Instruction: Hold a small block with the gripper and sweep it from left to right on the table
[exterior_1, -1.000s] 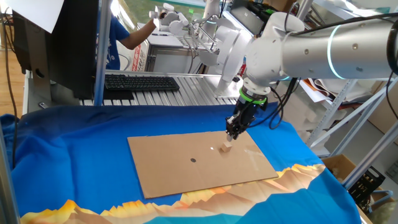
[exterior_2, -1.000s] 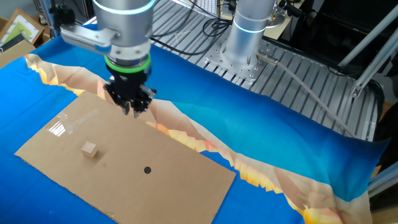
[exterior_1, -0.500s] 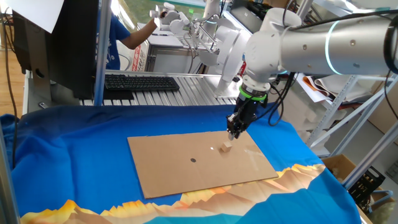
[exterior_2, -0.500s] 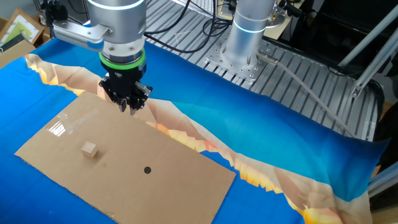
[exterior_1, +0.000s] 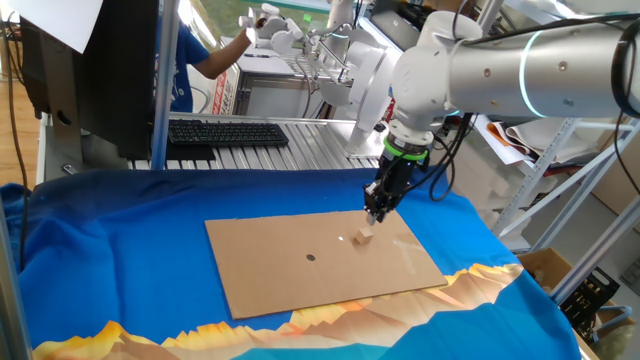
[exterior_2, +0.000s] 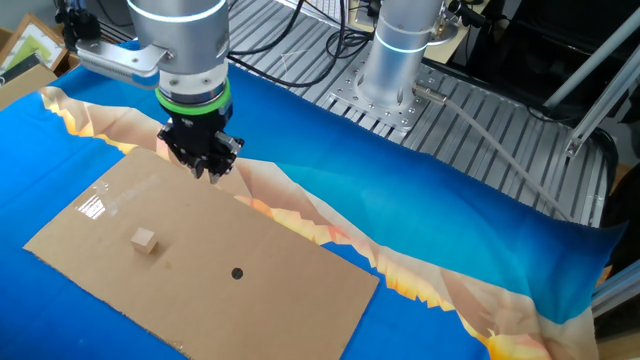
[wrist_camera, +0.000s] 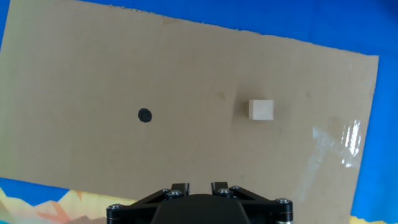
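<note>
The small block (exterior_1: 363, 238) is a pale tan cube lying free on the brown cardboard (exterior_1: 290, 275) of the blue-clothed table (exterior_1: 120, 250). It also shows in the other fixed view (exterior_2: 145, 240) and in the hand view (wrist_camera: 261, 109). The gripper (exterior_1: 374, 212), black with a green collar, hangs above the cardboard's edge, off to one side of the block and not touching it. In the other fixed view the gripper (exterior_2: 207, 170) is raised over the cardboard's far edge. In the hand view the gripper (wrist_camera: 199, 186) shows two fingertips apart with nothing between them.
A small dark round dot (exterior_1: 311, 257) marks the cardboard near its middle. A grey slatted bench with a black keyboard (exterior_1: 228, 132) stands behind the table. The arm's silver base column (exterior_2: 400, 45) stands on the slatted bench by the table's edge.
The gripper has stayed almost in place, still empty. The block has not moved.
</note>
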